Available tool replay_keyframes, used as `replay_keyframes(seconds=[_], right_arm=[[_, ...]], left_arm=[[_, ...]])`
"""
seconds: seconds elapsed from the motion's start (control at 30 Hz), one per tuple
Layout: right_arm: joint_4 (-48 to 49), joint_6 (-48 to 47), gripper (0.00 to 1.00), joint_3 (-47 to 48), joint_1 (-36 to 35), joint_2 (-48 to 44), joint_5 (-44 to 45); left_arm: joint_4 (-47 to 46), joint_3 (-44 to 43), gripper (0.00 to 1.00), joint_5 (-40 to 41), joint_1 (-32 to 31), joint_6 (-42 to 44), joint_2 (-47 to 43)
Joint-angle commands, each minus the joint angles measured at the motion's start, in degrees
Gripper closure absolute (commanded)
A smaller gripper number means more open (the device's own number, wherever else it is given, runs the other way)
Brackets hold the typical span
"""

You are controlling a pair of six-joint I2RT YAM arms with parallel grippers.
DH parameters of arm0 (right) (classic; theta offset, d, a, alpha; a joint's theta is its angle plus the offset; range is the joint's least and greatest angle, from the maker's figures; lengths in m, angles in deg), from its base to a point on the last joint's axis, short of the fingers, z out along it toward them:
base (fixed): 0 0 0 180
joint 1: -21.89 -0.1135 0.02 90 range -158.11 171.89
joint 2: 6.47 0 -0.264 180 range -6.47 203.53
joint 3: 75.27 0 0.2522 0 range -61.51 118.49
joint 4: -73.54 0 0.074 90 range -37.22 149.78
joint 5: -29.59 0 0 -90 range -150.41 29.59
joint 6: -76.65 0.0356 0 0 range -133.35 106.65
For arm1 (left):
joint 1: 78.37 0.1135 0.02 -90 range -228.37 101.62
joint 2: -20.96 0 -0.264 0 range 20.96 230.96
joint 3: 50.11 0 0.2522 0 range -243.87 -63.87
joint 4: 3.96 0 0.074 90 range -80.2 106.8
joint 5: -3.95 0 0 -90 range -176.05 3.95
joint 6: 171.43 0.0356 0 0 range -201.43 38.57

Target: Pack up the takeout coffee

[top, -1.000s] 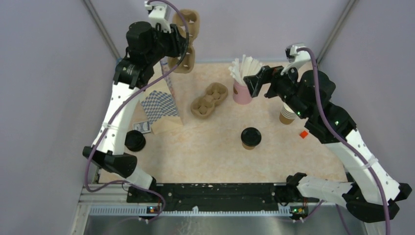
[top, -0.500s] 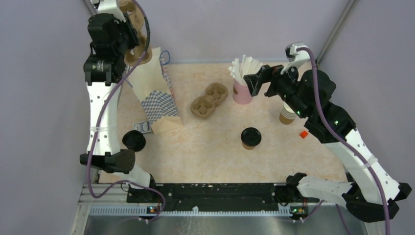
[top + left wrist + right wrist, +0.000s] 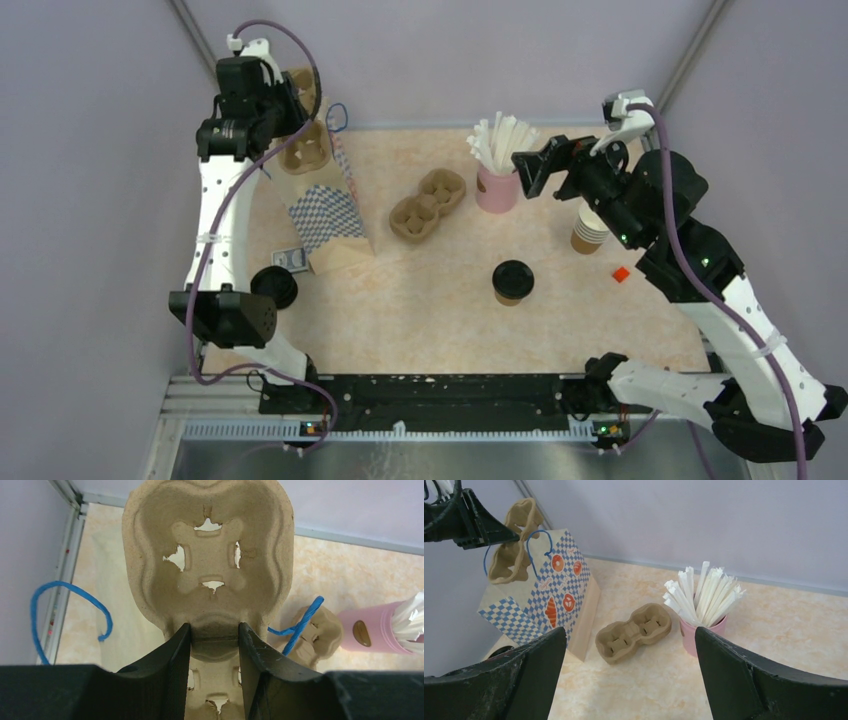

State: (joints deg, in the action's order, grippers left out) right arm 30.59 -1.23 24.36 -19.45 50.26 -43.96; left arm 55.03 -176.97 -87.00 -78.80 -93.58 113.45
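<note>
Clamped on the narrow waist of a pulp cup carrier, the left gripper's jaws hold it on end over the open mouth of the checked paper bag. The right gripper's jaws stand wide apart with nothing between them, well to the right of the bag. The takeout coffee sits lidded on the table, well apart from the bag, to its right and nearer the arm bases, with neither gripper near it.

The likeliest trouble is at the bag's mouth. The blue cord handles loop close on both sides of the carrier, and a lobe could snag one and drag the bag along. Nothing braces the bag, so a push on its rim may fold it or tip it over. Released on end, the carrier may wedge edgewise against a wall of the bag and leave no level seat for the cup. A stack of loose black lids sits just off the bag's near left corner and could be mistaken for the coffee.
</note>
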Motion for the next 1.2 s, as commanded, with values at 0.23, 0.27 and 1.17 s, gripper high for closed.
replay_keyframes(seconds=[0.23,0.27,1.17], right_arm=[[0.49,-0.50,0.02,0.27,0.21,0.02,0.77],[0.32,-0.46,0.02,0.39,0.21,0.19,0.73],[-0.52,-0.12,0.02,1.85,0.19,2.17,0.05]], left_arm=[[0.87,6.37,0.66,1.36,1.31,-0.74,-1.11],[0.46,7.45,0.65,2.49,1.60,-0.82,-1.64],[-10.88,12.80,0.81,-6.45,2.90,-3.29,-0.05]])
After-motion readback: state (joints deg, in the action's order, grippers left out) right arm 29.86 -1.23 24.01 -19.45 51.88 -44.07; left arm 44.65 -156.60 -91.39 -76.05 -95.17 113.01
